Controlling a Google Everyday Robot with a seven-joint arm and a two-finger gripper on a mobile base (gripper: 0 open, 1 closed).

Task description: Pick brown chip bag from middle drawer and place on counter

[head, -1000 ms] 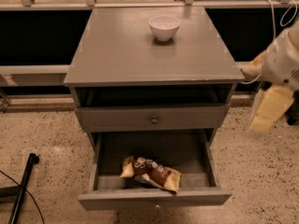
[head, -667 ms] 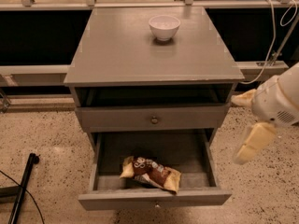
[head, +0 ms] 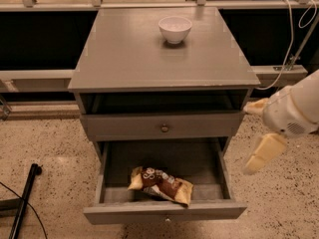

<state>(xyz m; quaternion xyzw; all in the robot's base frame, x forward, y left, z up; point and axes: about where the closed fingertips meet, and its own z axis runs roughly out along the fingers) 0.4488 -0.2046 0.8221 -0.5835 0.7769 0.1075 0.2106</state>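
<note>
The bag (head: 160, 183) lies crumpled at the front of the open drawer (head: 164, 213), untouched; the counter (head: 124, 54) above carries a bowl (head: 175, 29) towards its back. At the right, the gripper (head: 259, 131) has sunk from counter height to beside the drawer, spread wide and empty. The drawer's right wall stands between it and the bag, so the reach likely has to come over the wall.

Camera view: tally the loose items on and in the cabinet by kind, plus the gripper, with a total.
Bowls: 1, white bowl on the counter.
Chip bags: 1, brown chip bag in the open middle drawer.
Grippers: 1, gripper open, empty, beside that drawer.
Total: 3.
</note>
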